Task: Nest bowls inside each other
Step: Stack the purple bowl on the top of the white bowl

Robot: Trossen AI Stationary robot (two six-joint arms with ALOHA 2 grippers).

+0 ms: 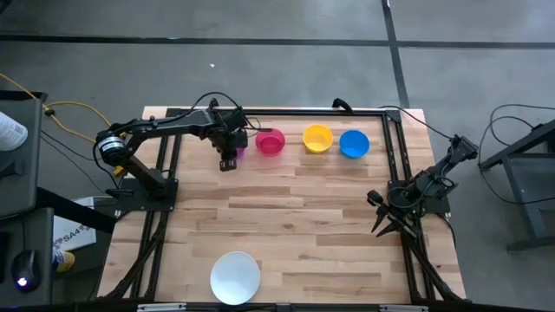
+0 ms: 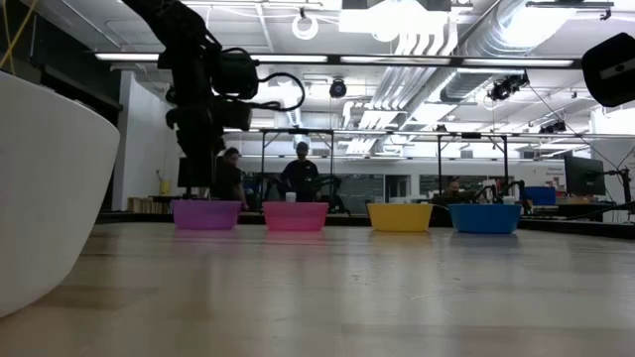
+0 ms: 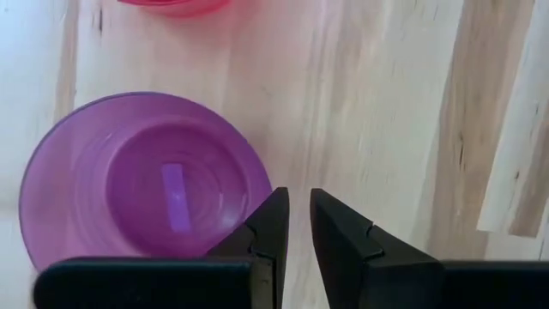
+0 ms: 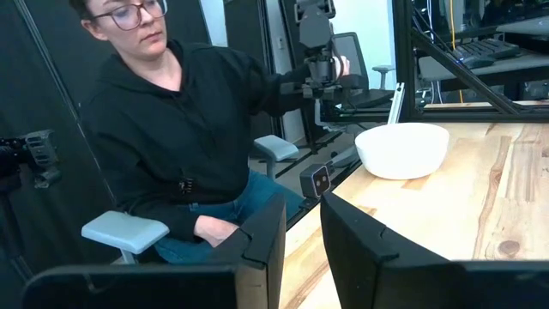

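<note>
Four bowls stand on their bases in a row along the far edge: purple (image 2: pixel 206 214), pink-red (image 1: pixel 270 142), yellow (image 1: pixel 317 139) and blue (image 1: pixel 354 144). The larger white bowl (image 1: pixel 235 277) sits alone near the front edge. My left gripper (image 3: pixel 299 202) hangs above the table, pointing steeply down just beside the purple bowl's rim (image 3: pixel 257 176). A narrow gap between its fingers shows only bare wood. In the high view the left arm covers most of the purple bowl (image 1: pixel 241 146). My right gripper (image 1: pixel 381 227) waits at the table's right edge, slightly open and holding nothing.
A black metal frame (image 1: pixel 395 147) borders the table's far and side edges. Bare wood lies between the bowl row and the white bowl (image 4: pixel 403 150). A seated person (image 4: pixel 171 129) in a black hoodie shows beyond the table's near edge in the right wrist view.
</note>
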